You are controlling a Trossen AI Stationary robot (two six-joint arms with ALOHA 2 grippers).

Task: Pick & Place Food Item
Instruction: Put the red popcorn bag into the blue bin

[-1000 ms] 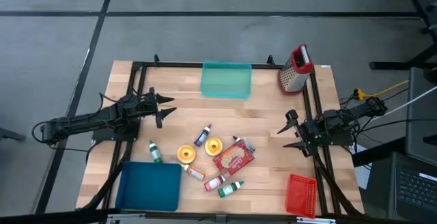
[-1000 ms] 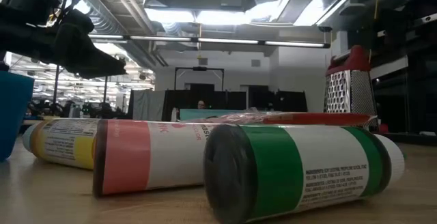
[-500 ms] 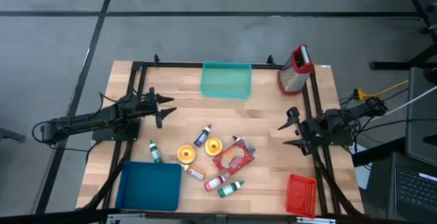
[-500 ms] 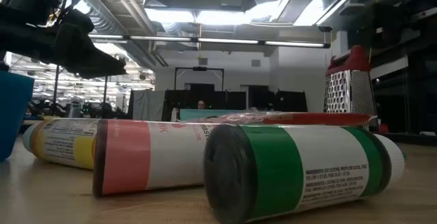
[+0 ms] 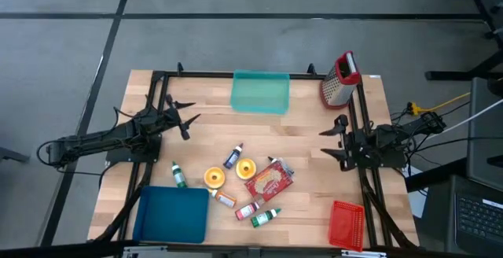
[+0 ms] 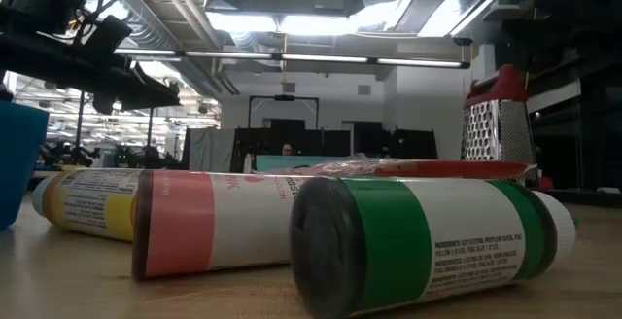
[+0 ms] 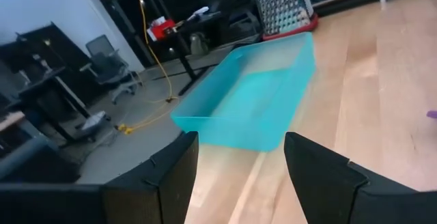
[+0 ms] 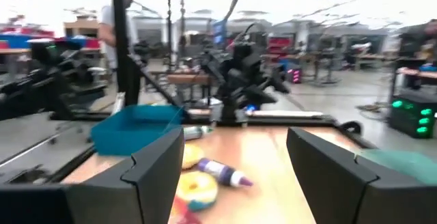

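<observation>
Food items lie on their sides in the middle of the wooden table: a red packet (image 5: 269, 181), two round orange-yellow pieces (image 5: 214, 177) and several small bottles, among them a green-labelled one (image 5: 266, 217) (image 6: 428, 241). My left gripper (image 5: 185, 119) (image 7: 239, 176) hovers open at the left, pointing toward the teal tray (image 7: 252, 101). My right gripper (image 5: 331, 138) (image 8: 235, 176) hovers open at the right, pointing across the table over the food. Neither has anything between its fingers.
A teal tray (image 5: 260, 91) stands at the far middle, a metal grater (image 5: 339, 79) at the far right, a blue bin (image 5: 171, 215) at the near left, a red basket (image 5: 346, 225) at the near right. Black frame rails (image 5: 153, 124) run along both sides.
My left gripper has swung its fingers toward the table's far edge while staying in place. My right gripper has swung its fingers toward the table's far edge, also moving a little that way. Both stay open. The food items have not moved.
</observation>
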